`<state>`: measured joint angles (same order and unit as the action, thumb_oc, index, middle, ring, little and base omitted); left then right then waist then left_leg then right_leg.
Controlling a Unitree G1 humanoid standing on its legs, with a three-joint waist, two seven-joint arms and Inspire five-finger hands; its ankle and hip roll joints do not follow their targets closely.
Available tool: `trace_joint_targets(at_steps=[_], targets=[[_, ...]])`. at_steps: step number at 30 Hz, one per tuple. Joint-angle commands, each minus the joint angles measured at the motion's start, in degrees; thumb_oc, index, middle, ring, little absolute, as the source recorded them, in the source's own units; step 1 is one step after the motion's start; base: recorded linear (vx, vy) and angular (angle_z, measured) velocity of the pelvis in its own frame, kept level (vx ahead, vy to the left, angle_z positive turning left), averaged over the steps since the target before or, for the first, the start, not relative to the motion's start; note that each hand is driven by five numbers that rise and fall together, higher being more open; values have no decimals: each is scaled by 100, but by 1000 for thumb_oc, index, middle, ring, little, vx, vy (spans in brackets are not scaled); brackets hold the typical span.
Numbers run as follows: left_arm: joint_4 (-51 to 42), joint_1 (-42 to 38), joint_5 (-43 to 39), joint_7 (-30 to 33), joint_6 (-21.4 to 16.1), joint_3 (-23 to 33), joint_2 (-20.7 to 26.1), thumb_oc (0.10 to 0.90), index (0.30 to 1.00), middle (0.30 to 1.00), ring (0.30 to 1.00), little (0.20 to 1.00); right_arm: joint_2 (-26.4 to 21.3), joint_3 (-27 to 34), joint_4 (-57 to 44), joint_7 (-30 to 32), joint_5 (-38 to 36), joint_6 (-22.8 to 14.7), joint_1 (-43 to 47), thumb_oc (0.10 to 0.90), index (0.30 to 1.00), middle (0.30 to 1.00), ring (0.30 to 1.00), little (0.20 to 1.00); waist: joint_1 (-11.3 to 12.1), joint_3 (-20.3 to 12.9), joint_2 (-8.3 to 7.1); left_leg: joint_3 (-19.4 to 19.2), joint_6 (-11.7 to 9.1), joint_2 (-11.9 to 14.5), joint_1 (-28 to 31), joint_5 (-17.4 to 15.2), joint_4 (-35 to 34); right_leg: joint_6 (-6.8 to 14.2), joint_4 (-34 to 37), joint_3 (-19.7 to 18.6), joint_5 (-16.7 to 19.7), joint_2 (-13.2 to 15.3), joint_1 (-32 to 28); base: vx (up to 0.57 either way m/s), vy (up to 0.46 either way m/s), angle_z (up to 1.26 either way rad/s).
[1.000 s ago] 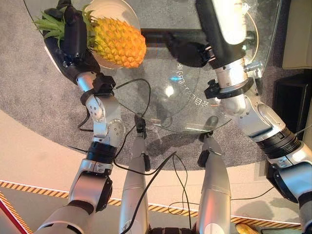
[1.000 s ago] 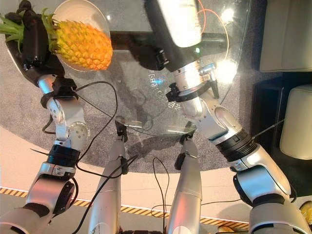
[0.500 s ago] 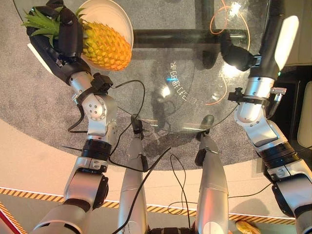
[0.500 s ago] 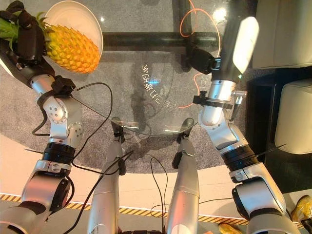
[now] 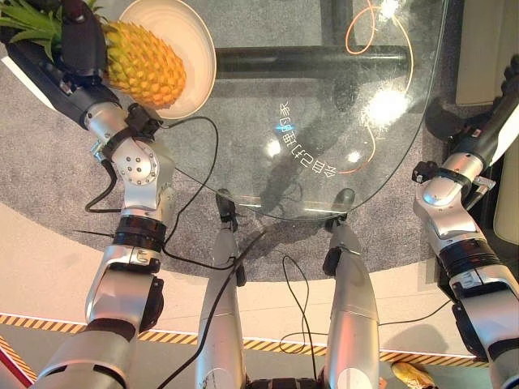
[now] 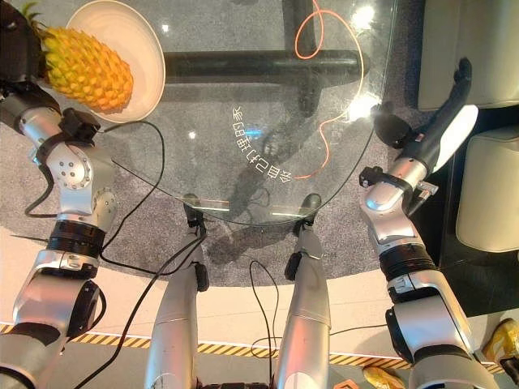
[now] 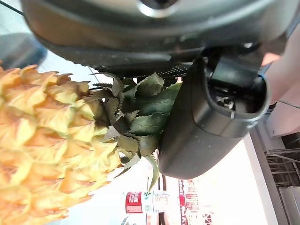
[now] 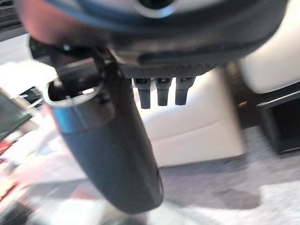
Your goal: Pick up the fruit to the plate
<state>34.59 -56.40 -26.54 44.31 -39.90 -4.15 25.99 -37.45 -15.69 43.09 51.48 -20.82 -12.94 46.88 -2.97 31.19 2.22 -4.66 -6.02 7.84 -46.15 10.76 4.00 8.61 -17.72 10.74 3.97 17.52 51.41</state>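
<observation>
The left hand [image 5: 77, 40] grips the pineapple [image 5: 144, 65] by its crown, now over the plate [image 5: 193, 49] at the table's [image 5: 324, 121] far left edge. The right hand [image 6: 438, 121] has swung off the right edge, fingers straight. Release looks next.

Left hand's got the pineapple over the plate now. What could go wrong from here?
1. The left hand grips the pineapple near its leafy crown, so the heavy body may pivot or slip.
2. The fruit overhangs the plate rim; released now, it might roll onto the glass table.
</observation>
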Motion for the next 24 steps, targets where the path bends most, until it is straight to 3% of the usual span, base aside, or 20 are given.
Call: trace_joint_targets(at_steps=[1, 9, 24], targets=[[-141, -849, 603, 216, -902, -75, 672, 100, 300, 300, 300, 200, -105, 310, 272, 174, -287, -360, 368, 800, 900, 900, 900, 900, 133, -140, -140, -35, -330, 144, 8, -567, 449, 244, 468, 21, 54, -137, -376, 0, 0, 0], [103, -1053, 674, 317, -917, -248, 732, 100, 300, 300, 300, 200, -71, 382, 1518, -546, -701, -152, 483, 800, 900, 900, 900, 900, 166, -140, -82, -16, -316, 139, -41, -608, 553, 210, 415, -4, 34, -147, -334, 0, 0, 0], [31, -1073, 1143, 528, -675, -355, 784, 100, 300, 300, 300, 200, 150, 237, 2375, -1900, -1108, 354, 422, 800, 900, 900, 900, 900, 214, -140, -154, 49, -324, 199, -140, -623, 700, 158, 271, -34, -11, -228, -257, 1, -2, 0]])
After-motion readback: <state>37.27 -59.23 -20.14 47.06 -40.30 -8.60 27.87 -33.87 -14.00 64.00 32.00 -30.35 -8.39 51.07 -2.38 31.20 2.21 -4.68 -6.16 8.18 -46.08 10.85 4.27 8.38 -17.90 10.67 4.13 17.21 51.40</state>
